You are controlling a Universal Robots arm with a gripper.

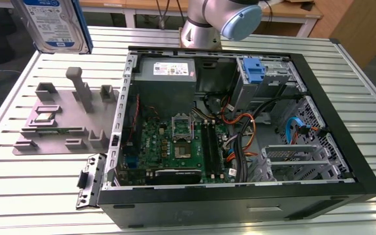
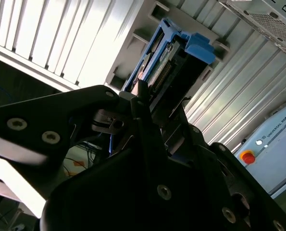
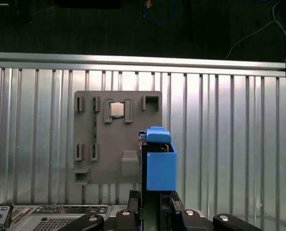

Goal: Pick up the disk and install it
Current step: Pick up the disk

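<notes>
The disk (image 1: 51,24), a silver drive with a white-and-blue label and a blue frame, hangs in the air at the exterior view's upper left, above the table. In the first wrist view the disk (image 3: 159,166) is seen edge-on, its blue frame toward the camera, over the grey fixture (image 3: 116,139). My gripper (image 3: 152,198) is shut on the disk's near end. In the second wrist view the black fingers (image 2: 142,96) clamp the disk (image 2: 174,55) from both sides.
The open computer case (image 1: 344,147) lies on the slatted metal table (image 1: 18,196), with a power-supply box (image 1: 165,68) and a drive cage with a blue latch (image 1: 256,71) at its far end. The grey fixture (image 1: 57,122) holds a chip (image 1: 43,117). The arm's base (image 1: 201,29) stands behind the case.
</notes>
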